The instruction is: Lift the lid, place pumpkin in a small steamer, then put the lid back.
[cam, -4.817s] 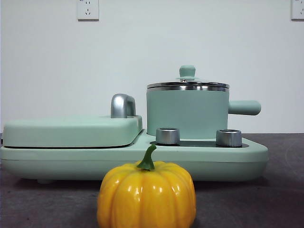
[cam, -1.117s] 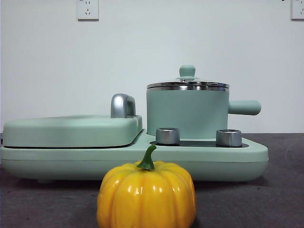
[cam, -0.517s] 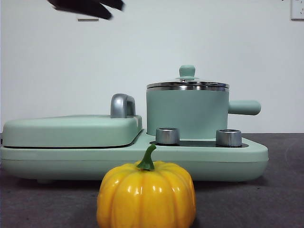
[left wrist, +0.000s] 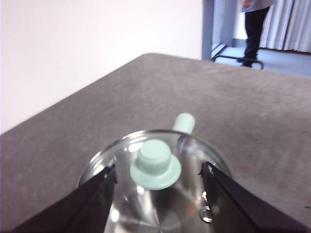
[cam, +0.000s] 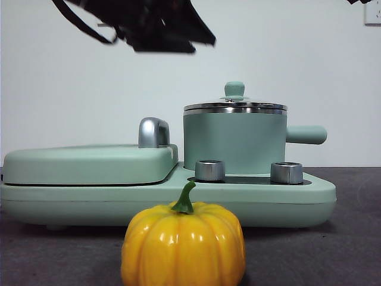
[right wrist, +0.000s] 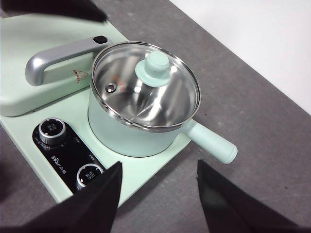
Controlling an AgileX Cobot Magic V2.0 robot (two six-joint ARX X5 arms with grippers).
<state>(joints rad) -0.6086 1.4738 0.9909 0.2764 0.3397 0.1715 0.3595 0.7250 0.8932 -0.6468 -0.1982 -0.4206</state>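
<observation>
The yellow-orange pumpkin (cam: 183, 244) with its green stem stands on the table in front of the cooker, near the camera. Behind it, the small steamer (cam: 235, 143) (right wrist: 141, 131) sits on the cooker's right side, handle pointing right. The glass lid (cam: 235, 107) (right wrist: 146, 90) rests on it, and its mint knob (left wrist: 155, 162) shows close below my left gripper (left wrist: 159, 170), between the open jaws. In the front view that arm (cam: 155, 27) hangs dark, up and left of the pot. My right gripper (right wrist: 159, 165) is open and empty, high up to the right of the cooker.
The cooker's left half is a wide flat mint grill cover (cam: 89, 164) with a silver handle (cam: 153, 132). Two steel dials (cam: 210, 170) (cam: 286, 173) sit in front of the pot. A person (left wrist: 255, 24) stands far beyond the table.
A dark arm has come in at the top left of the front view and moved right toward the pot. Pumpkin, pot and lid have not moved.
</observation>
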